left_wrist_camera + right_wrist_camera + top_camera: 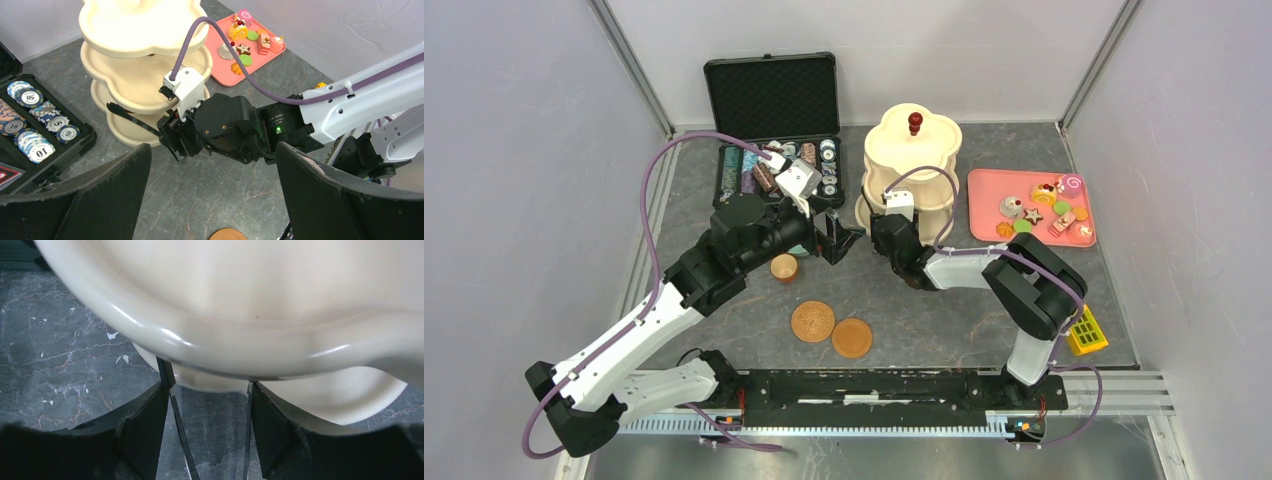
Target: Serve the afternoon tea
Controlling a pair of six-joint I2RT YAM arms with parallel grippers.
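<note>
The cream three-tier stand (912,150) with a red knob stands at the back centre, its tiers bare. My right gripper (877,211) is open at the stand's near-left side. In the right wrist view (207,386) its fingertips sit under the middle tier's rim, by the lowest tier; touching cannot be told. My left gripper (835,240) is open and empty just left of it, above the table (212,167). The small brown cup (784,267) stands below my left wrist. Two brown saucers (813,321) (852,338) lie in front. Toy pastries (1042,208) lie on a pink tray (984,195). The teal cup is mostly hidden under my left arm.
An open black case of poker chips (776,165) stands at the back left, close to my left wrist. A small yellow toy (1086,332) lies by the right arm's base. Grey walls enclose the table on three sides.
</note>
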